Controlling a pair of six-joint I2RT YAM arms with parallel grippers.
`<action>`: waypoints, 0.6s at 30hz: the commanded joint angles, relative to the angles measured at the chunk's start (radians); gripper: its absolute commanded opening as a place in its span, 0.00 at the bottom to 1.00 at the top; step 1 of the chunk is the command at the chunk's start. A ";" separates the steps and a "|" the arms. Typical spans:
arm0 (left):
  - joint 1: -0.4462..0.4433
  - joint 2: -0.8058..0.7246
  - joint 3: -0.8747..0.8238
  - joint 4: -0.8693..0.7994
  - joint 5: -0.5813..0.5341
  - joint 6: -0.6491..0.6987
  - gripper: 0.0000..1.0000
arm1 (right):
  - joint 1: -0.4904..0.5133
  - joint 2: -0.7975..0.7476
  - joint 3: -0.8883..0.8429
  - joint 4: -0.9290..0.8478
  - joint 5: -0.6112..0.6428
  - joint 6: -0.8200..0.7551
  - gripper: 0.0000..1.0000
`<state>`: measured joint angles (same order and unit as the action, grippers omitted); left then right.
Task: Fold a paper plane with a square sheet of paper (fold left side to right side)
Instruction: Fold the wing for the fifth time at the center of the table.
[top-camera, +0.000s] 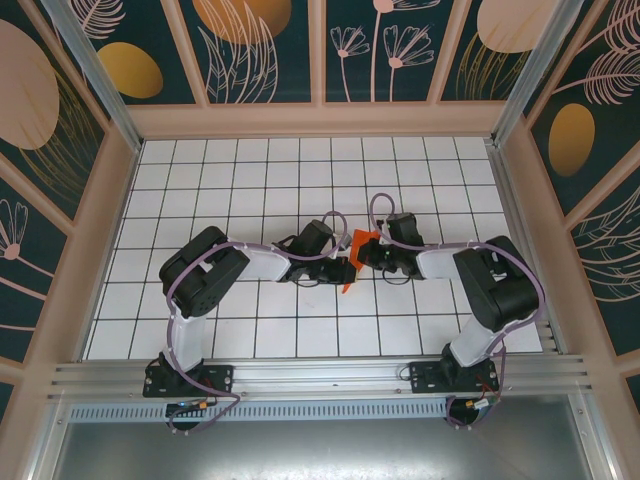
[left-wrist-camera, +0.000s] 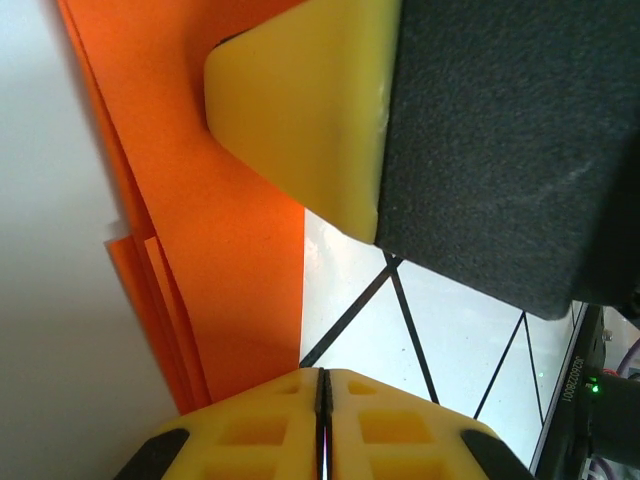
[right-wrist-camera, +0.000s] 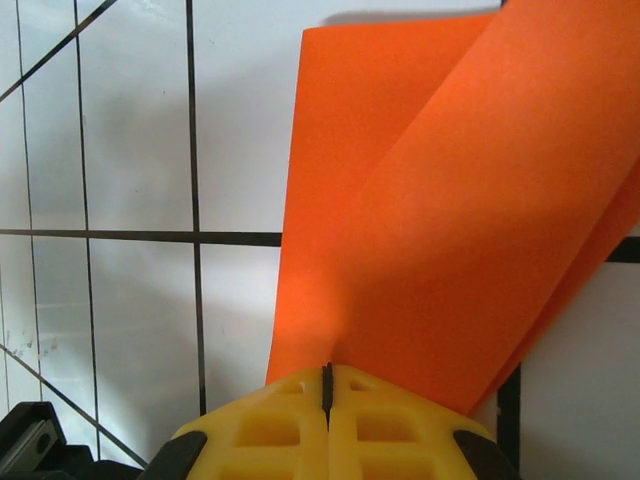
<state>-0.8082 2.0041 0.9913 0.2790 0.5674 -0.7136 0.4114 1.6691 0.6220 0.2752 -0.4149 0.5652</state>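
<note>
One orange paper (right-wrist-camera: 450, 230), gripped by right pincer (right-wrist-camera: 325, 372), left pincer (left-wrist-camera: 322, 378) shut

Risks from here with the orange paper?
1. The right gripper pinches the orange paper with shut jaws; any pull by the left gripper may tear it.
2. In the left wrist view its layers fan apart at the edge, so the next crease may land crooked.
</note>
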 joint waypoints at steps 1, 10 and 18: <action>-0.021 0.068 -0.026 -0.138 -0.054 0.022 0.13 | -0.025 0.020 0.024 -0.035 0.050 -0.049 0.00; -0.021 0.071 -0.036 -0.135 -0.051 0.020 0.12 | -0.082 0.049 0.044 -0.039 0.036 -0.084 0.00; -0.021 0.074 -0.039 -0.130 -0.050 0.020 0.12 | -0.125 0.074 0.098 -0.080 0.034 -0.116 0.00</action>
<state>-0.8082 2.0041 0.9913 0.2790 0.5667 -0.7136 0.3244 1.7119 0.6861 0.2226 -0.4465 0.4904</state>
